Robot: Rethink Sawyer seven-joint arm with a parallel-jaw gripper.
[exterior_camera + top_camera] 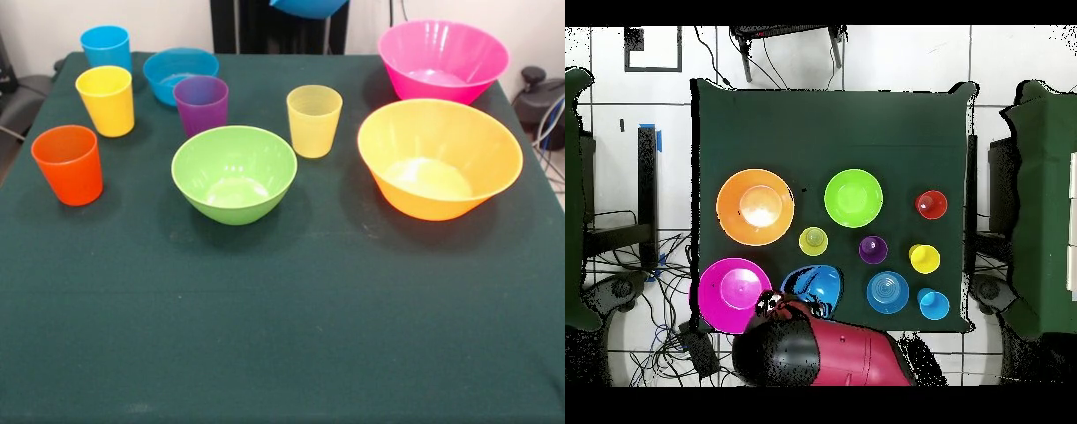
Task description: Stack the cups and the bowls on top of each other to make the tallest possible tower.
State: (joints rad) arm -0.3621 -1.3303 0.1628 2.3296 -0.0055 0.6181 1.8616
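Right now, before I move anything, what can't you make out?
- Medium blue bowl: front view, top edge cuts off all but its underside.
- Gripper: overhead view, the arm covers most of it; open or shut is unclear; front view misses it.
- Small blue bowl: front view, the purple cup hides part of its rim.
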